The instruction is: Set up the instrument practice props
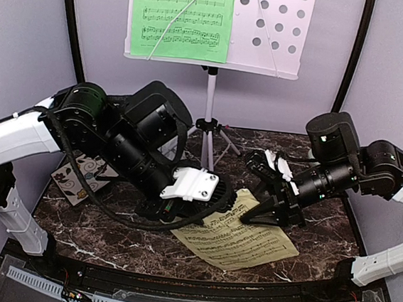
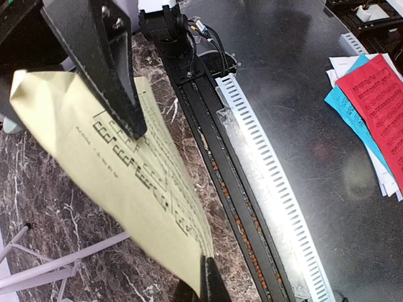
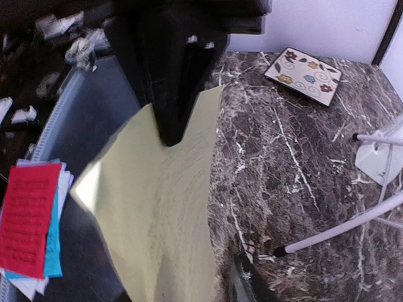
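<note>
1. The left gripper (image 2: 173, 196) is clenching the pale-yellow music sheet (image 1: 249, 245) at its edge.
2. The right gripper (image 3: 206, 202) is straddling the same sheet; it is not yet grasping it.
3. The sheet is held above the marble table (image 1: 322, 234), in front of the white music stand (image 1: 208, 123).

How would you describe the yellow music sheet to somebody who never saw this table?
Find the dark marble table in front of the white music stand. Held above the table is one sheet of paper with printed notes. It is pale yellow; the green sheet sits up on the stand.
</note>
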You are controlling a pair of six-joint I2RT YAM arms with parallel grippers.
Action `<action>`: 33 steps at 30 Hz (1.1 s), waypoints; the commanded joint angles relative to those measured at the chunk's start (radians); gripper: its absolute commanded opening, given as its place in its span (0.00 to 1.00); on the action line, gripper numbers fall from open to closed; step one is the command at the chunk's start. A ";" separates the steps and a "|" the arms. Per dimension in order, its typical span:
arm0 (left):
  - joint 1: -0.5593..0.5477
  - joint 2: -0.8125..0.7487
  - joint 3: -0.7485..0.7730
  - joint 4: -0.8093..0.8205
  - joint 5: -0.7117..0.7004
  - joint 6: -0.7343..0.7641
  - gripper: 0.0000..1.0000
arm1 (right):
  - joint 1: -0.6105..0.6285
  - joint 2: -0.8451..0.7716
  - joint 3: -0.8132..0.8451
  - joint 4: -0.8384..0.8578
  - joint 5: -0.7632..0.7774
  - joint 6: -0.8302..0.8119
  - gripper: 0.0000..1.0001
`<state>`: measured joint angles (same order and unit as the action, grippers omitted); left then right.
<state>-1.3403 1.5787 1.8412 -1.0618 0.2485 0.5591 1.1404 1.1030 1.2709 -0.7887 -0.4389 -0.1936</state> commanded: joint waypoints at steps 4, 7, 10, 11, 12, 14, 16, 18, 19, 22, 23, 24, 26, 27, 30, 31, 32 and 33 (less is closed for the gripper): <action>0.012 -0.107 -0.135 0.217 -0.143 -0.126 0.11 | 0.028 0.000 0.060 0.049 0.102 0.047 0.00; 0.063 -0.241 -0.285 0.401 -0.157 -0.243 0.38 | 0.028 -0.032 0.063 0.110 0.138 0.085 0.00; 0.104 -0.400 -0.477 0.620 -0.176 -0.365 0.57 | 0.027 -0.067 0.072 0.165 0.159 0.118 0.00; 0.105 -0.444 -0.534 0.668 -0.196 -0.391 0.60 | 0.027 -0.073 0.080 0.172 0.166 0.122 0.00; 0.105 -0.483 -0.576 0.703 -0.215 -0.416 0.62 | 0.028 -0.079 0.089 0.175 0.170 0.124 0.00; 0.105 -0.544 -0.647 0.745 -0.240 -0.464 0.64 | 0.027 -0.085 0.107 0.184 0.179 0.128 0.00; 0.105 -0.589 -0.707 0.783 -0.237 -0.513 0.65 | 0.028 -0.096 0.122 0.203 0.189 0.130 0.00; 0.105 -0.624 -0.762 0.836 -0.229 -0.549 0.71 | 0.028 -0.107 0.137 0.232 0.204 0.136 0.00; 0.106 -0.638 -0.798 0.876 -0.230 -0.563 0.72 | 0.028 -0.111 0.144 0.246 0.209 0.138 0.00; 0.105 -0.654 -0.847 0.977 -0.243 -0.582 0.74 | 0.027 -0.111 0.177 0.274 0.215 0.144 0.00; 0.105 -0.649 -0.854 1.008 -0.249 -0.582 0.74 | 0.028 -0.106 0.192 0.278 0.212 0.147 0.00; 0.105 -0.633 -0.854 1.031 -0.251 -0.581 0.74 | 0.028 -0.101 0.208 0.280 0.208 0.149 0.00; 0.105 -0.599 -0.841 1.076 -0.248 -0.573 0.75 | 0.028 -0.091 0.235 0.284 0.203 0.157 0.00; 0.105 -0.577 -0.832 1.095 -0.245 -0.573 0.74 | 0.028 -0.087 0.245 0.289 0.201 0.164 0.00; 0.105 -0.517 -0.796 1.148 -0.205 -0.584 0.74 | 0.028 -0.083 0.270 0.306 0.204 0.186 0.00; 0.105 -0.502 -0.785 1.164 -0.187 -0.590 0.72 | 0.028 -0.083 0.277 0.312 0.206 0.192 0.00; 0.104 -0.492 -0.773 1.177 -0.167 -0.593 0.70 | 0.028 -0.082 0.283 0.315 0.209 0.198 0.00; 0.104 -0.485 -0.762 1.191 -0.148 -0.600 0.65 | 0.028 -0.081 0.285 0.319 0.222 0.205 0.00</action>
<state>-1.2324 1.0714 1.0180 -0.0013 0.0311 -0.0105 1.1606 1.0191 1.5166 -0.5377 -0.2413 -0.0277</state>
